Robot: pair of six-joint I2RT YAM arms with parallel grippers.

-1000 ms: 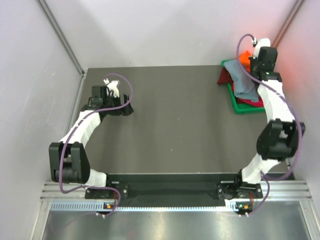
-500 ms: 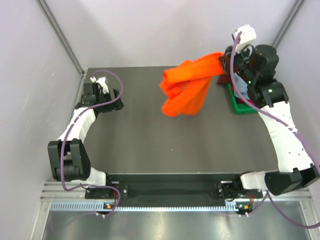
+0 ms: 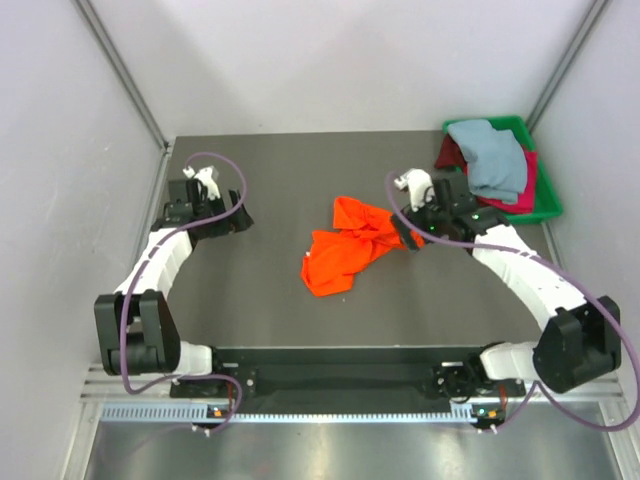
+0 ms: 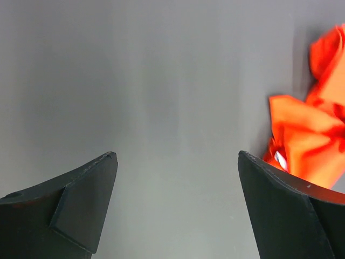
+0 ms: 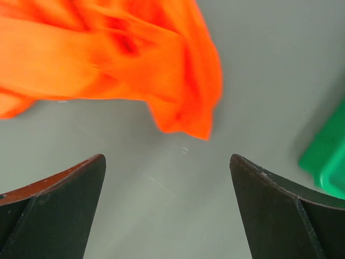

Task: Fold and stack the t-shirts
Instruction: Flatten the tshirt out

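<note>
One orange t-shirt [image 3: 345, 245] now lies crumpled mid-table instead of dangling from the right gripper [image 3: 404, 236], which gapes wide and empty just beside it, one grey-blue t-shirt [image 3: 490, 160] tops the dark red shirts [image 3: 452, 152] (can't count those) in the one green tray [image 3: 548, 205] at the far right corner, and the left gripper [image 3: 240, 222] sits wide and empty by the left edge.

The orange t-shirt [image 3: 342, 255] lies crumpled on the dark desk [image 3: 290, 175], just left of the right tool [image 3: 408, 236], whose tip seems to meet the cloth's edge (contact is hard to judge from above). Beyond that tool, to its right, a green tray [image 3: 549, 206] holds a pale grey-blue t-shirt [image 3: 490, 160] heaped over dark red t-shirts [image 3: 451, 155]. The left tool [image 3: 240, 222] is well apart from the orange cloth.
</note>
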